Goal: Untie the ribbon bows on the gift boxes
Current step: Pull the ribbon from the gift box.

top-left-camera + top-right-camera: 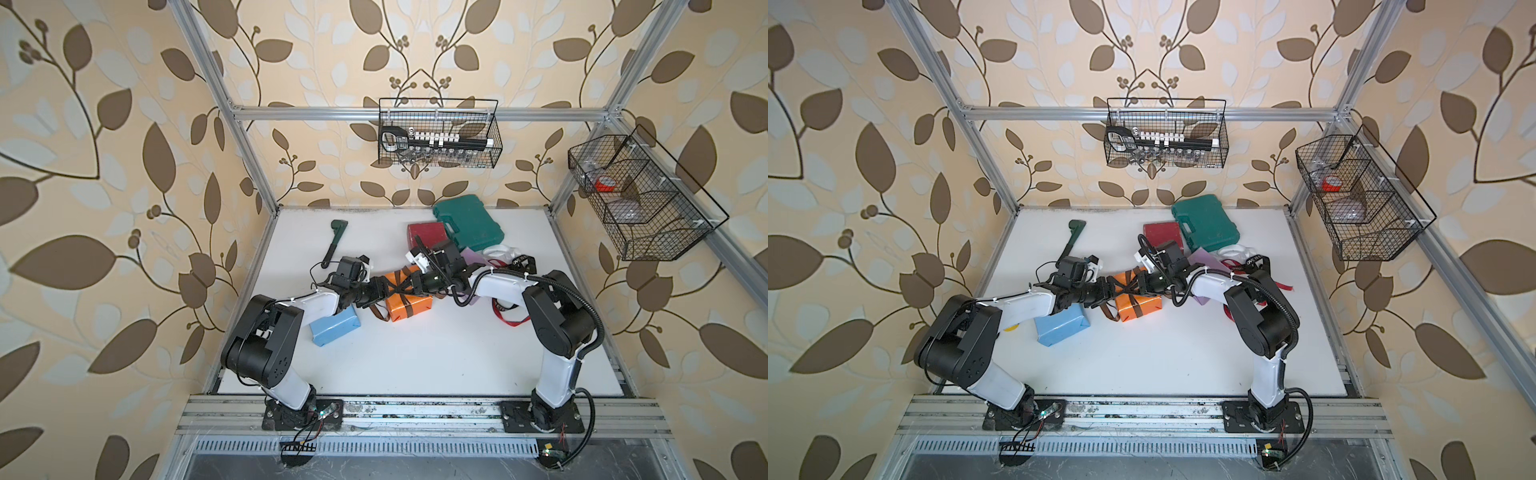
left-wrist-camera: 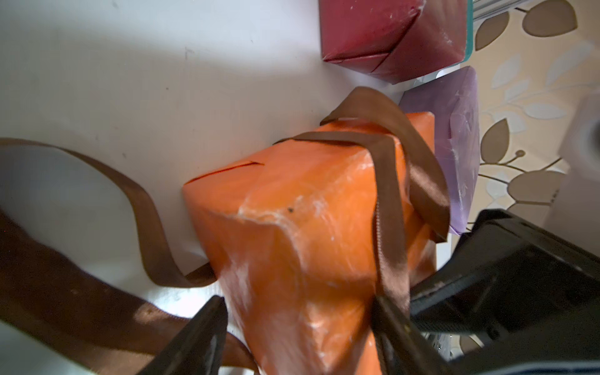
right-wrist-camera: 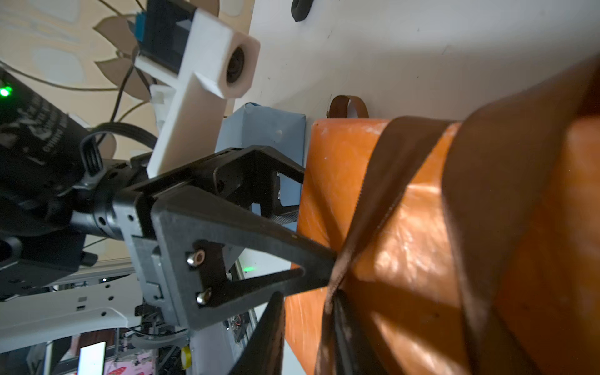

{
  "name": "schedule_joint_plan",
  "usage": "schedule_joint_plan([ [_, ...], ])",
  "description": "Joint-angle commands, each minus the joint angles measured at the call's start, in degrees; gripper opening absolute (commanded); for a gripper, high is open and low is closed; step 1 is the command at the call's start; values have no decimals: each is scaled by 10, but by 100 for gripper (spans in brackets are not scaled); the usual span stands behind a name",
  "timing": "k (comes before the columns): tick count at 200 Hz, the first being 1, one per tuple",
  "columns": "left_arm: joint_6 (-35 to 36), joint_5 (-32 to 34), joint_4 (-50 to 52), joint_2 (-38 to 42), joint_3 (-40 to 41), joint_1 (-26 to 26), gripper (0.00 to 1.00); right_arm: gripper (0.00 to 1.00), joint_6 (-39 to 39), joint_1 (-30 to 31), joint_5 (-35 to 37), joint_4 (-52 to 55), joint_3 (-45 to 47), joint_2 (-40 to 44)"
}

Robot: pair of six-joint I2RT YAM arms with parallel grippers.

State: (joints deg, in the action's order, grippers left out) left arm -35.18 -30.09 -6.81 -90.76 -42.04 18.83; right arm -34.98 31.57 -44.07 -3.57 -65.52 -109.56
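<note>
Nearest to me ran the aluminium rail [image 1: 415, 409] that carried both arm bases. Beyond it lay the white table [image 1: 415, 365], matt, with a few small marks, fenced by silver frame posts. Cream wallpaper with big brown leaves covered every wall. A wire basket [image 1: 438, 133] of sockets and a black tool hung on the back bar, and a second basket [image 1: 640, 199] hung on the side bar by the right arm.

Mid-table sat the orange box [image 1: 409, 309], between the two grippers. The brown ribbon [image 1: 399, 286] crossed over its top, and one tail curled loose on the table toward the light blue box [image 1: 334, 328], which lay just beside it under the left forearm. The left gripper [image 1: 380, 293] stood open, its fingers either side of the orange box's end, one finger against the ribbon's crossing. The right gripper [image 1: 411, 286] faced it from the opposite side with its jaws drawn narrow. A strand ran between them, but I could not tell whether they pinched it.

At the back the dark red box [image 1: 426, 232] touched the green case [image 1: 469, 224]. The lilac box [image 1: 473, 257] lay partly hidden beneath the right arm. Around that arm the white ribbon [image 1: 503, 251], black ribbon [image 1: 519, 262] and red ribbon [image 1: 505, 316] lay loose on the table. A green-handled tool [image 1: 334, 241] lay alone toward the back on the left arm's side.
</note>
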Motion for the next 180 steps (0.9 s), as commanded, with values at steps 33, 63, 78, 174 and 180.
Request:
schedule_joint_plan([
  [33, -1, 20, 34, -14, 17, 7, 72, 0, -58, -5, -80, -75, 28, -26],
  [63, 2, 21, 46, -5, 13, 7, 73, 0, -137, -21, -120, -181, 56, -21],
  [78, 5, 28, 55, 3, 13, 7, 75, 0, -192, -30, -139, -254, 71, -8],
  [174, 9, 23, 75, 9, -17, 7, 76, 0, -222, -39, -201, -285, 19, 35],
  [180, 9, 22, 77, 11, -20, 8, 77, 0, -227, -39, -203, -289, 18, 37],
])
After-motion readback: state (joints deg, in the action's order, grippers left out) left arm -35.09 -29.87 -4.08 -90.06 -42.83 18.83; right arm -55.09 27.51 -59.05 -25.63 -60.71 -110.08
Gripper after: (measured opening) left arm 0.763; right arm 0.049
